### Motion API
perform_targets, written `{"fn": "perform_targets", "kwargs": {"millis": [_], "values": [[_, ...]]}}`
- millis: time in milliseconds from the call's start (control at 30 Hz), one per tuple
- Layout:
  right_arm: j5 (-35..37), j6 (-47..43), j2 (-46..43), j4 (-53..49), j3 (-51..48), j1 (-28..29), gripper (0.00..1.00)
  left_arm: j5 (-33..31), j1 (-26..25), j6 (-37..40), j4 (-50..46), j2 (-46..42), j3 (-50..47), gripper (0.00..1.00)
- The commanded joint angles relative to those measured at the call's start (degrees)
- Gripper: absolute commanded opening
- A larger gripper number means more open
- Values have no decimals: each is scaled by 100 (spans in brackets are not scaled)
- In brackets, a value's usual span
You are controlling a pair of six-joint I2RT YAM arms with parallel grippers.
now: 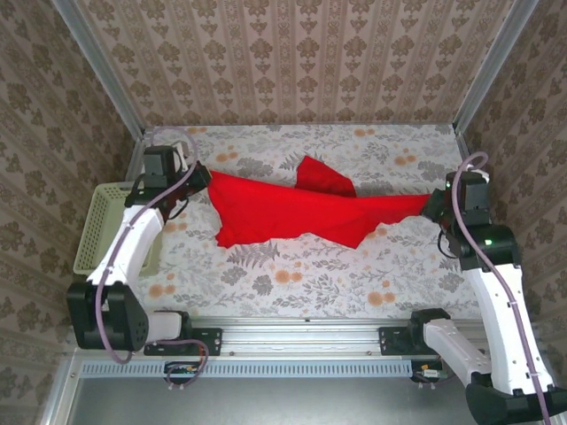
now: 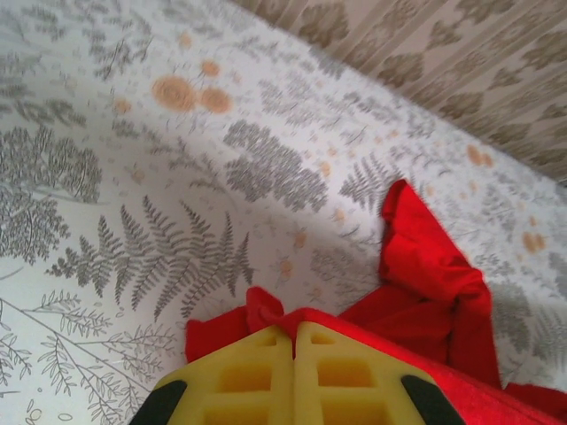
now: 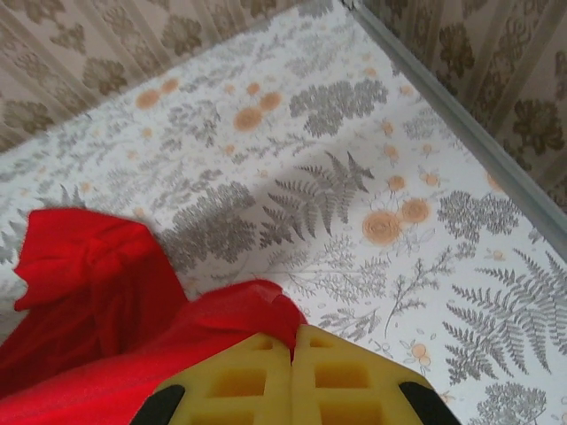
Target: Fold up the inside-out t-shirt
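Red t-shirt (image 1: 283, 212) stretched across flowered surface (image 1: 292, 283) between the two tools. Left tool (image 1: 200, 181) clamped on its left end; right tool (image 1: 431, 205) clamped on its right end.

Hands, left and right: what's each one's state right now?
Left hand: closed, gripping the bright red soft cloth t-shirt.
Right hand: closed, gripping the same t-shirt.

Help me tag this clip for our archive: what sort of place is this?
Likely a robot test booth, not a home: wallpapered panels in metal frames box in a floral-covered table, and two arms are bolted to a rail at its near edge.
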Motion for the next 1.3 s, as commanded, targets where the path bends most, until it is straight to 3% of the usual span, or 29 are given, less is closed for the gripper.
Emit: {"fn": "perform_targets", "kwargs": {"millis": [0, 300, 567, 633, 733, 867, 1100, 1267], "values": [[226, -110, 7, -178, 819, -57, 0, 89, 94, -48, -174, -472, 415, 0], [430, -297, 179, -513, 3559, -56, 0, 20, 108, 88, -773, -1954, 1723, 0], [483, -531, 8, -448, 5037, -57, 0, -79, 108, 73, -384, -3261, 1387, 0], [525, -648, 184, -293, 5021, -57, 0, -128, 104, 96, -450, -3064, 1257, 0], [556, -667, 873, -475, 5288, -56, 0, -290, 104, 278, -1120, -2109, 1489, 0], [26, -674, 1996, -670, 5691, -57, 0, -520, 123, 315, -1775, -686, 2002, 0], [-181, -778, 3524, -108, 6087, -95, 0, -406, 326, 204, -1396, 727, 2728, 0], [-566, -836, 4572, 21, 7442, -262, 0, -19, 542, 39, -1035, 1204, 3533, 0]]}}
